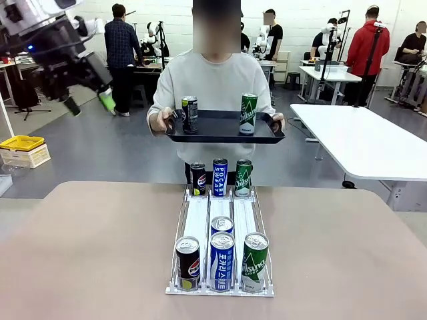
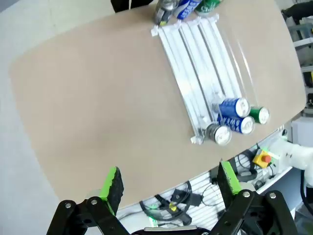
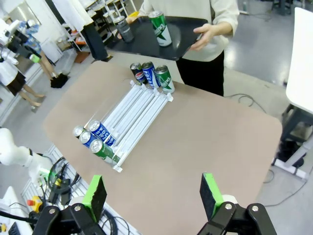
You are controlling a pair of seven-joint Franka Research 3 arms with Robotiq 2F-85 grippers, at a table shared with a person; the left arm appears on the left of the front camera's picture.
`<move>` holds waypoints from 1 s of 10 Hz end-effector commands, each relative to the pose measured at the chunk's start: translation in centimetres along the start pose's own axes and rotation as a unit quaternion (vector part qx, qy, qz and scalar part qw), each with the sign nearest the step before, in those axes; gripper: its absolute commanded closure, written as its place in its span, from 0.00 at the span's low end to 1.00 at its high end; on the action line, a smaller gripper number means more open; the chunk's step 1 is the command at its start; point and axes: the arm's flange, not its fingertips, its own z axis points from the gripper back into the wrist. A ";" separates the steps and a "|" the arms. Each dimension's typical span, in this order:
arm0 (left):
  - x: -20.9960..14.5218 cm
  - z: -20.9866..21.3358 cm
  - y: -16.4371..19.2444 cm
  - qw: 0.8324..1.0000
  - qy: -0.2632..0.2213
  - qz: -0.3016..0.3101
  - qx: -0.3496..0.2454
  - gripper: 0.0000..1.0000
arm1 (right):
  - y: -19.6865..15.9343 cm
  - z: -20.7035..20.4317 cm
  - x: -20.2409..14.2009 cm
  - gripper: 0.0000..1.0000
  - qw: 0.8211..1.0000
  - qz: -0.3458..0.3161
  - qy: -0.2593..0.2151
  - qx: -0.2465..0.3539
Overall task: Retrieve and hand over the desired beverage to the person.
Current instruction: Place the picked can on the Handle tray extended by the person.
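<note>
The person [image 1: 217, 80] stands at the table's far edge holding a black tray [image 1: 223, 131] that carries a dark can [image 1: 189, 114] and a green can [image 1: 248, 113]. On the table a white rack [image 1: 199, 220] has a black, a blue [image 1: 219, 177] and a green can at its far end. At its near end stand a black can [image 1: 187, 263], two blue cans [image 1: 221, 260] and a green can [image 1: 254, 261]. My left gripper [image 1: 90, 103] hangs open, high at the far left, well off the rack [image 2: 195, 58]. My right gripper [image 3: 153, 195] is open, high above the table, away from the rack [image 3: 134, 115].
The brown table [image 1: 87, 240] has bare surface on both sides of the rack. A white table [image 1: 360, 140] stands at the right behind, and a yellow bin [image 1: 22, 142] sits on the floor at the left. Other people stand far back.
</note>
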 end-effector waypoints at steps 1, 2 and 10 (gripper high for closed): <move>-1.3 0.2 0.1 1.000 0.007 -0.009 0.016 0.00 | -0.2 -0.1 0.3 0.00 1.000 -0.001 0.003 -0.002; -1.5 0.0 0.3 1.000 -0.005 -0.003 0.024 0.00 | -0.2 -0.1 0.3 0.00 1.000 -0.001 0.003 -0.002; -0.9 -0.2 0.3 1.000 0.008 0.002 0.004 0.00 | -0.2 -0.1 0.3 0.00 1.000 -0.001 0.003 -0.002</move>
